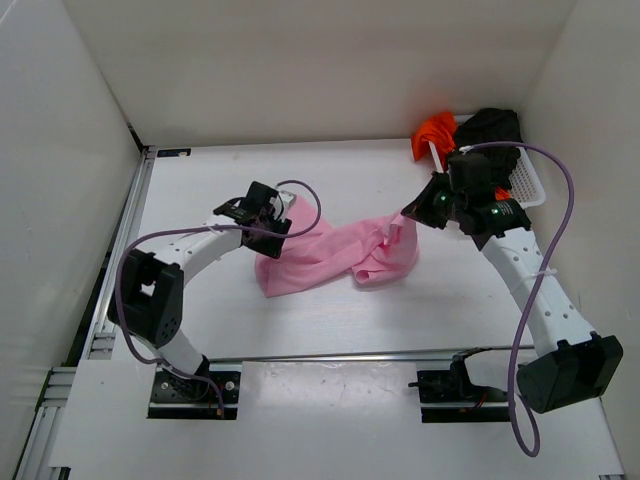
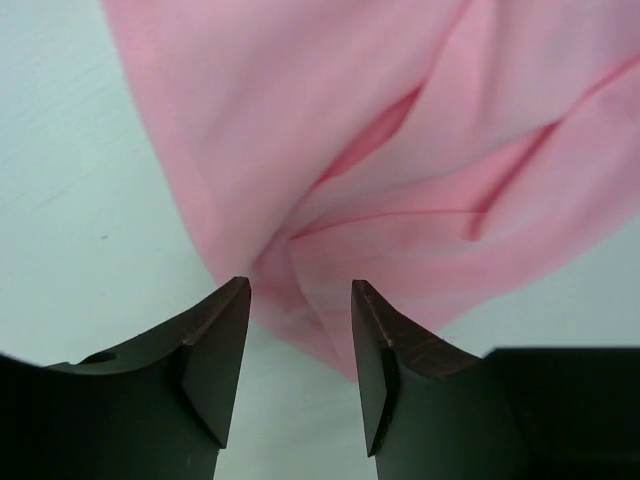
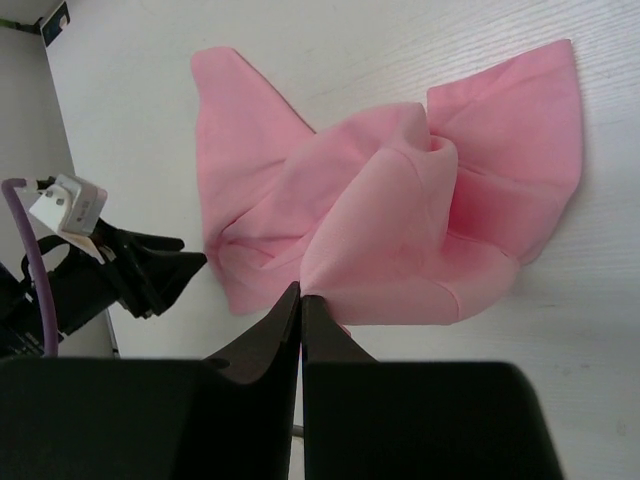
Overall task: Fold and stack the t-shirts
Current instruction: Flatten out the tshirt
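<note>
The light pink t-shirt (image 1: 320,258) lies crumpled across the middle of the table. My right gripper (image 1: 412,213) is shut on a fold at its right end and holds that end raised; in the right wrist view the fabric (image 3: 400,220) bunches out from the closed tips (image 3: 300,292). My left gripper (image 1: 272,238) is at the shirt's left end, open. In the left wrist view a corner of the pink fabric (image 2: 400,150) reaches into the gap between the fingers (image 2: 300,285), which do not pinch it. The orange-red t-shirt (image 1: 435,130) and the black t-shirt (image 1: 492,128) sit bundled at the back right.
A white mesh basket (image 1: 528,185) stands at the back right behind my right arm, with the orange-red and black shirts in or on it. White walls close in the table on three sides. My left gripper's fingers (image 3: 150,270) show at the left of the right wrist view.
</note>
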